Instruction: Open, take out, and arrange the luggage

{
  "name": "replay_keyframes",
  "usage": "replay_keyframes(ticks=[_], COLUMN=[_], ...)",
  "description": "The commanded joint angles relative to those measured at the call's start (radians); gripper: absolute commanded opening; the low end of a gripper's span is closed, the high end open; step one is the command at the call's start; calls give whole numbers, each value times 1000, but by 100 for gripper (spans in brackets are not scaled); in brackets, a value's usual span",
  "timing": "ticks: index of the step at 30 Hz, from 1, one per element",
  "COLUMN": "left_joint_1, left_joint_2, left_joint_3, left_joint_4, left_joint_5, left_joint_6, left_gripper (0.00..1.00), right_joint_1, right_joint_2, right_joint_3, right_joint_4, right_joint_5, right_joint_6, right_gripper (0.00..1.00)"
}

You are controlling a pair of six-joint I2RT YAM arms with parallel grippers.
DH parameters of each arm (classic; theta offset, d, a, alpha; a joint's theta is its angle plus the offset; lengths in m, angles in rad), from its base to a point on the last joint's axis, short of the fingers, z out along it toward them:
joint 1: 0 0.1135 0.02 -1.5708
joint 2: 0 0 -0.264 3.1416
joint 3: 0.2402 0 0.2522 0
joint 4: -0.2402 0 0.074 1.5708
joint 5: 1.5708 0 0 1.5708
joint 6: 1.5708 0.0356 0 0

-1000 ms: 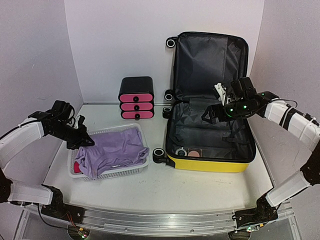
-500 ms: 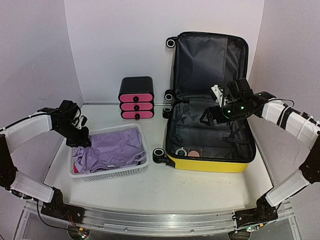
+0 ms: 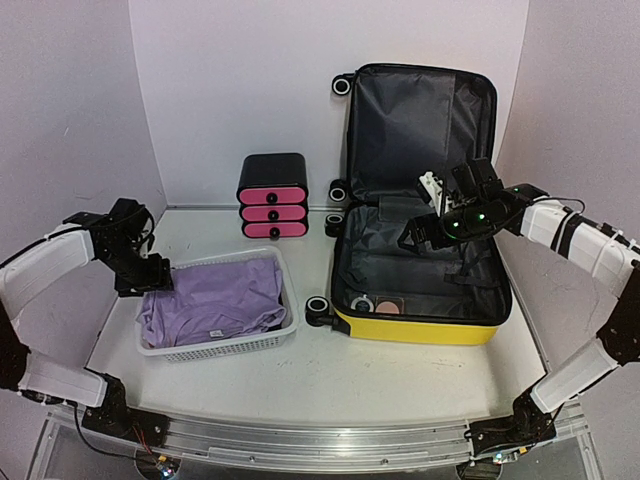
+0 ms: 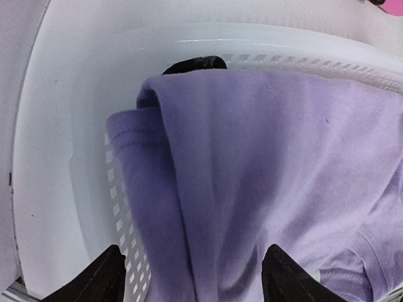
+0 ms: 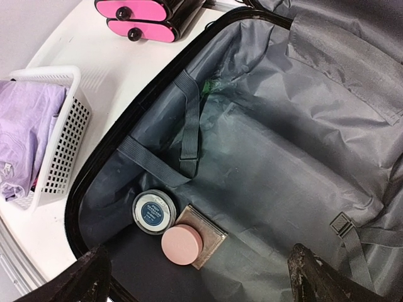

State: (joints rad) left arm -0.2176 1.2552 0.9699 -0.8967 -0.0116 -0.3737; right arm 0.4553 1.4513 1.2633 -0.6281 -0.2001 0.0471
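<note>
The luggage (image 3: 420,328), a yellow hard-shell suitcase, lies open with its lid upright against the back wall and its grey lining (image 5: 283,145) showing. Near its front corner lie a round blue-labelled jar (image 5: 153,211), a pink round compact (image 5: 181,245) and a brown square case (image 5: 211,234). My right gripper (image 5: 201,267) hangs open above the lining (image 3: 410,235), holding nothing. A purple garment (image 4: 264,163) lies in the white mesh basket (image 3: 225,345). My left gripper (image 4: 194,267) is open just over the garment's left end (image 3: 150,278), not gripping it.
A black-and-pink drawer box (image 3: 272,195) stands at the back wall, left of the suitcase. A dark item (image 4: 195,63) peeks out under the garment at the basket's far end. Walls close in on both sides. Loose straps (image 5: 189,126) lie across the lining.
My left gripper has opened and let go of the purple garment, which has settled flatter in the basket; the arm drew back to the left. The right gripper shifted only slightly.
</note>
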Motion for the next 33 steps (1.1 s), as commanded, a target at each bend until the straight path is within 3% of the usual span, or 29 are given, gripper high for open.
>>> replay_keyframes(ticks=[1,4,8,12,16,22,25,28,33], left_joint_1=[2,2,1,3,10,14,2,1,-1], left_joint_2=[-147,-174,-127,2,110,202,117,-7,-199], left_joint_3=[116,106,50,47,-14,-82,-82,-71,-35], left_joint_4=[-123,-96,27,44,62,171,166,129,86], left_joint_5=[-27,109,228,135,-19,-32,-41,-5,112], left_joint_6=[-44,-89,-120,-139,-256,-297,-256,-201,-131], left_gripper=[76,62,32,23,19,13,20,34,71], right_joint_1=[5,7,20,69,110,140,149,150,149], right_joint_2=[-29,-17,-9,-8,-15,-1,-3,-2,-9], right_joint_3=[3,-5,-5,-3,-8,-9,-8,-16,-41], right_joint_4=[18,18,20,28,29,34,33,33,13], right_joint_5=[11,-2,-35,-13,14,34,35,39,83], right_joint_6=[-17,-20,-3,4,12,13,13,10,-17], right_gripper=[98,98,98,98,98,98,98,98,98])
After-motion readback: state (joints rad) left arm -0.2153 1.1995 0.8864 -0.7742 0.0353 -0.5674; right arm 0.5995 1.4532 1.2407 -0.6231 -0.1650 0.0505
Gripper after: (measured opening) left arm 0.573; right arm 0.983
